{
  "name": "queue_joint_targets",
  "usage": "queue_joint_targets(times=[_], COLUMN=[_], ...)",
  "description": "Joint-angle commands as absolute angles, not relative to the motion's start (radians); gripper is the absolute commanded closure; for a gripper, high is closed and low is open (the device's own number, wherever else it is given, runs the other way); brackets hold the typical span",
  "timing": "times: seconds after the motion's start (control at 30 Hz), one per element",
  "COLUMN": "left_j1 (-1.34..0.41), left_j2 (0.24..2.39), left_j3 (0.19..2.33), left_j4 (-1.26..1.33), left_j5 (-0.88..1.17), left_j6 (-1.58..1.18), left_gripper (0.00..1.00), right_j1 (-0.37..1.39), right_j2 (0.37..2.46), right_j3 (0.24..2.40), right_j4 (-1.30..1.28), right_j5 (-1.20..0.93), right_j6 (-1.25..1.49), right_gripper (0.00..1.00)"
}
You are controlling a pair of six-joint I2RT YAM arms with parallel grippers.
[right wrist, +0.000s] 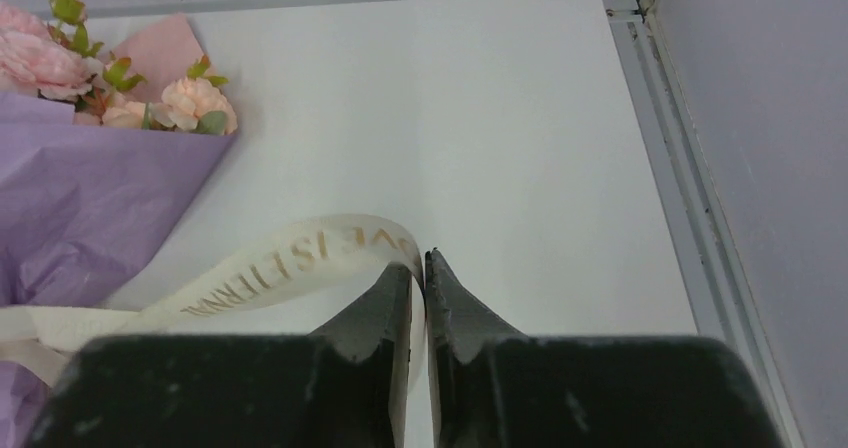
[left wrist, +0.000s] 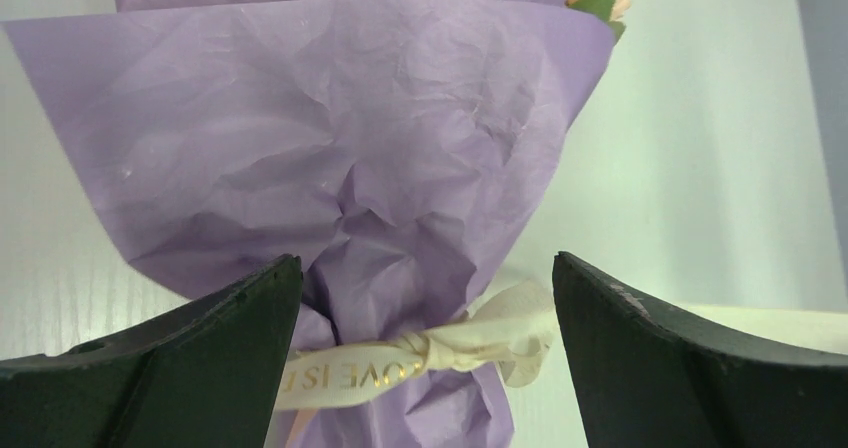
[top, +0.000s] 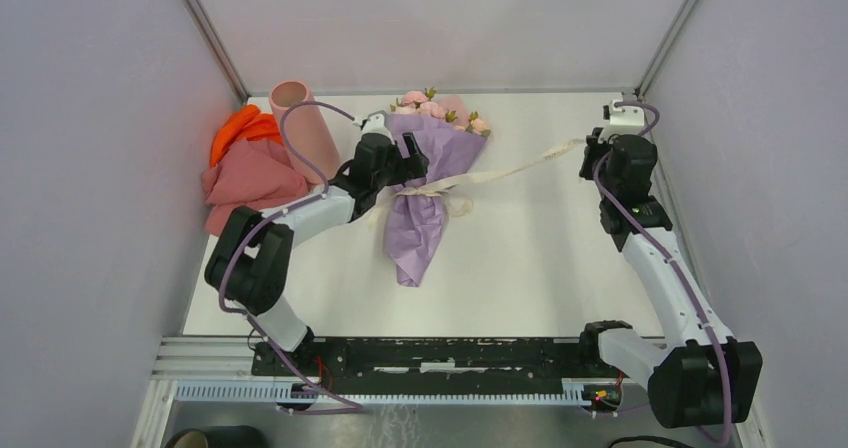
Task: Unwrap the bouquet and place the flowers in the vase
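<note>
Lying flat toward the far edge of the surface, a little left of its middle: the bouquet, wrapped in lilac paper, with the flowers pointing at the far edge and the paper tail toward the near edge. Tied round its narrow waist with a cream ribbon, knot visible in the left wrist view. Spread wide open, the left claw, one finger on either side of that waist just above the knot, gripping nothing. Pinched almost closed on the loose end of the ribbon, the right claw, close to the right edge, with the ribbon strung across the surface from knot to fingers. Standing upright near the far left corner, the vase, rim facing up, just beside an orange cloth and a salmon-pink cloth along the left edge.
</note>
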State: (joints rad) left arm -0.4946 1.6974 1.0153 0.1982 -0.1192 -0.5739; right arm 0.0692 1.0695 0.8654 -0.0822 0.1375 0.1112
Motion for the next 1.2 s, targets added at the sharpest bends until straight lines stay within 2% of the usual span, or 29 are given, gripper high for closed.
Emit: queue_joint_targets(times=[0.0, 0.17, 0.27, 0.33, 0.37, 0.43, 0.5, 0.53, 0.57, 0.67, 0.73, 1.0, 1.17], left_j1=[-0.493, -0.493, -0.493, -0.494, -0.495, -0.495, -0.497, -0.5, -0.501, -0.503, -0.504, -0.501, -0.5], left_j2=[1.553, 1.4, 1.313, 1.272, 1.255, 1.219, 1.193, 1.187, 1.187, 1.202, 1.217, 1.269, 1.353], left_j3=[0.965, 0.85, 0.772, 0.722, 0.699, 0.64, 0.603, 0.601, 0.605, 0.609, 0.583, 0.449, 0.469], left_j4=[0.26, 0.271, 0.263, 0.262, 0.264, 0.294, 0.348, 0.35, 0.342, 0.306, 0.33, 0.577, 0.576], left_j5=[-0.143, -0.191, -0.193, -0.189, -0.189, -0.185, -0.177, -0.182, -0.191, -0.219, -0.224, -0.311, -0.286], left_j6=[-0.646, -0.761, -0.845, -0.903, -0.932, -0.999, -1.023, -1.026, -1.026, -1.063, -1.124, -1.423, -1.56], left_gripper=[0.0, 0.0, 0.0, 0.01, 0.01, 0.02, 0.04, 0.04, 0.04, 0.04, 0.04, 0.04, 0.09], right_j1=[0.069, 0.07, 0.07, 0.071, 0.072, 0.072, 0.073, 0.073, 0.074, 0.083, 0.1, 0.122, 0.127], right_j2=[1.062, 1.061, 1.057, 1.059, 1.058, 1.059, 1.062, 1.064, 1.065, 1.083, 1.088, 1.08, 1.08], right_j3=[0.824, 0.798, 0.776, 0.755, 0.743, 0.726, 0.725, 0.727, 0.726, 0.721, 0.712, 0.69, 0.689], right_j4=[-0.044, -0.023, -0.007, 0.032, 0.041, 0.058, 0.056, 0.057, 0.064, 0.082, 0.092, 0.088, 0.088], right_j5=[0.144, 0.114, 0.056, 0.016, 0.009, 0.02, 0.026, 0.014, 0.003, -0.07, -0.067, -0.06, -0.06], right_j6=[0.127, 0.137, 0.147, 0.16, 0.164, 0.164, 0.156, 0.157, 0.161, 0.175, 0.174, 0.163, 0.16], right_gripper=[0.83, 0.81, 0.65, 0.59, 0.59, 0.69, 0.84, 0.87, 0.86, 0.7, 0.65, 0.64, 0.64])
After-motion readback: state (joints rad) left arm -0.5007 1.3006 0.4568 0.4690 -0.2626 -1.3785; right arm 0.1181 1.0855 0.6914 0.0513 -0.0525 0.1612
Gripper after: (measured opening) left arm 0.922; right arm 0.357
